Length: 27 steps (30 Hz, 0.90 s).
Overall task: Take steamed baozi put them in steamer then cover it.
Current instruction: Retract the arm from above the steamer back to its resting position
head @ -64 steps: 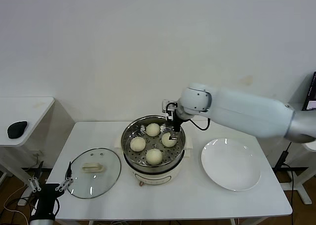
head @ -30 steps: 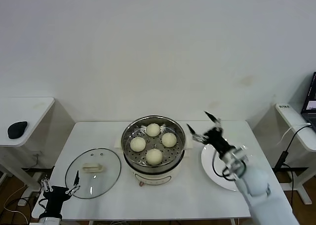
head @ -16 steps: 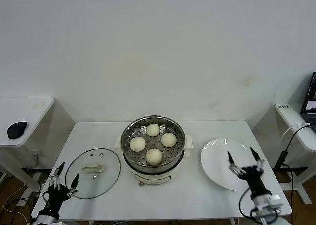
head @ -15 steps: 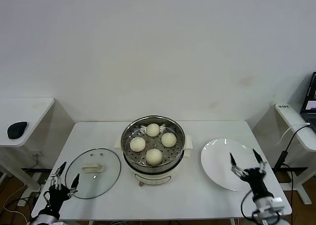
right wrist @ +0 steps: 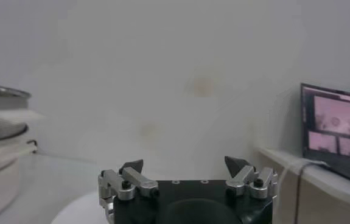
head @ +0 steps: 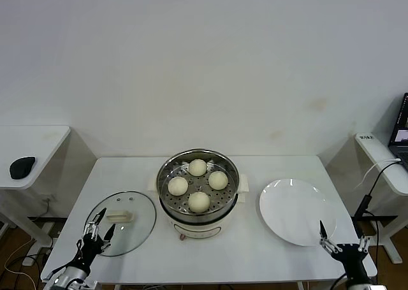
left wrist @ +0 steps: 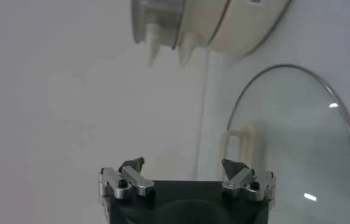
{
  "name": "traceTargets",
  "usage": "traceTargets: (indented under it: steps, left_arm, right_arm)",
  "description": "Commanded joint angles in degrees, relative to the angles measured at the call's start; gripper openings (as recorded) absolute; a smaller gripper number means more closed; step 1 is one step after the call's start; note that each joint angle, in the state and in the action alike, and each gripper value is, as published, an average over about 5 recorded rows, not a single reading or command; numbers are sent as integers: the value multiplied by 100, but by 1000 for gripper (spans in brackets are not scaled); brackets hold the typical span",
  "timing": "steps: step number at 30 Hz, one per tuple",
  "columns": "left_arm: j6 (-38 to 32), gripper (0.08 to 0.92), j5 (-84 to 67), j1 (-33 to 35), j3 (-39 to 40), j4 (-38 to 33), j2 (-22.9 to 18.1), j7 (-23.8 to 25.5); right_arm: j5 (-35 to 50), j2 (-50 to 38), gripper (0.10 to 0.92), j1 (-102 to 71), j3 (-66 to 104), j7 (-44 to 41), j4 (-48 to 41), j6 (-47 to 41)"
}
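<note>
The left gripper (head: 97, 229), jaws apart, hovers at the near edge of the cover (head: 121, 223), left of the steamer (head: 199, 194).

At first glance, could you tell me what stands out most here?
The steamer at the table's centre, uncovered, holds four baozi. Its cover lies flat to its left, with the open left gripper at its near edge. An empty plate sits right.
</note>
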Motion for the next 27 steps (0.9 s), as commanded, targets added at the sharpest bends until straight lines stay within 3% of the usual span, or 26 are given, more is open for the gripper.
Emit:
traceTargets:
  steps: [1,11,27]
  left_arm:
    - [-61,823,373,-907,339,725,99,-24]
    - [-36,823,377,-1472,594,1294,131,70]
    - [-12,796,486,-1692,713,1594,102,31]
  right_arm:
    - [-104,237,823,-240,202,5,8,74]
    - [-203,325,823,-277,203,-11,4,93]
    - [-298,367,823,-247,114,-21,-78,111]
